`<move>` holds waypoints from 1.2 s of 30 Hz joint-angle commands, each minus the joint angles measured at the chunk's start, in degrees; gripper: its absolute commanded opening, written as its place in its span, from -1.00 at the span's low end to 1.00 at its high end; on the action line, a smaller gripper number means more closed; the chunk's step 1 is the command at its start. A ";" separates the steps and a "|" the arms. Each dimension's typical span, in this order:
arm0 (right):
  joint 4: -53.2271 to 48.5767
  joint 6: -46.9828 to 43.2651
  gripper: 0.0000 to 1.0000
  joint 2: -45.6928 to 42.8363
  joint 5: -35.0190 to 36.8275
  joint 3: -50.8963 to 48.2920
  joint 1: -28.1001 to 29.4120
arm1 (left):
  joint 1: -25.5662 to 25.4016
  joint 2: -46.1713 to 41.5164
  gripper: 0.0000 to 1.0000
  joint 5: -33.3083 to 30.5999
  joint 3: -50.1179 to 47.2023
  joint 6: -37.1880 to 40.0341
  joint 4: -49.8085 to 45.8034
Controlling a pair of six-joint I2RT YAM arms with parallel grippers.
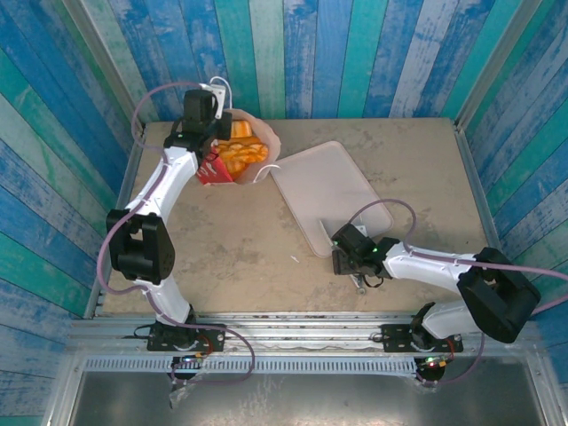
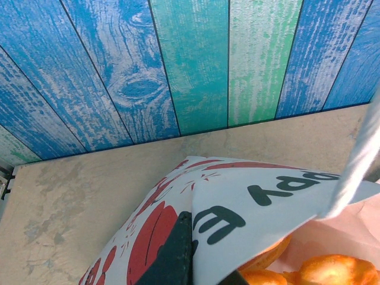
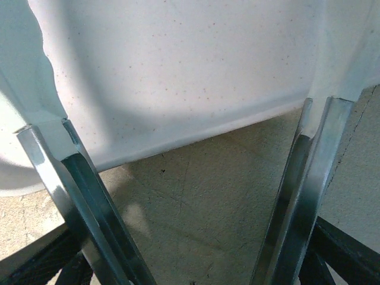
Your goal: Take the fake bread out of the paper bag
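The paper bag (image 1: 216,169), white with red shapes, lies open at the back left of the table. Orange fake bread (image 1: 240,153) shows in its mouth. My left gripper (image 1: 204,138) is at the bag's left rim. In the left wrist view my left gripper (image 2: 202,252) is shut on the bag's paper edge (image 2: 237,202), one black finger (image 2: 177,249) outside the paper. Glossy golden bread (image 2: 332,270) lies inside, and a white cord handle (image 2: 356,160) crosses at right. My right gripper (image 1: 348,253) hovers low at the tray's near edge, open around a pair of metal tongs.
A flat pale-pink tray (image 1: 324,186) lies at the table's middle, its near rim (image 3: 178,71) just ahead of my right fingers (image 3: 77,196). Blue-green plank walls (image 1: 293,53) close in the back and sides. Bare table (image 1: 240,240) lies between the arms.
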 commanded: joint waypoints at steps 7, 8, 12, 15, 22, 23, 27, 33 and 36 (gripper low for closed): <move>-7.53 5.83 0.70 1.81 -7.02 -4.09 2.61 | -0.22 -6.40 -0.90 0.84 -0.63 -0.78 3.23; -7.66 6.25 0.70 1.73 -7.11 -4.17 2.85 | -0.22 -6.40 -0.90 0.95 -0.65 -0.92 3.13; -7.97 7.83 0.70 1.30 -7.28 -4.67 3.74 | -0.22 -6.70 -0.90 1.02 -0.62 -1.04 3.13; -8.48 8.55 0.66 0.90 -7.40 -4.93 4.46 | -0.22 -6.86 -0.90 1.24 -0.67 -1.14 3.15; -8.04 12.13 0.66 -0.56 -6.88 -6.93 5.84 | -0.22 -7.45 -0.90 1.46 -1.28 -1.26 3.22; -7.77 12.58 0.66 -0.56 -6.79 -7.14 5.88 | -0.22 -7.42 -0.90 1.37 -1.29 -1.27 3.22; -6.01 13.42 0.62 0.42 -5.94 -7.92 5.97 | -0.22 -7.39 -0.90 1.38 -1.29 -1.22 3.22; -6.04 14.23 0.54 2.91 -5.97 -7.53 5.99 | -0.18 -7.48 -0.89 1.37 -1.29 -1.32 3.06; -6.66 14.94 0.55 2.70 -6.74 -7.84 6.56 | -0.22 -7.48 -0.89 1.52 -1.29 -1.36 3.13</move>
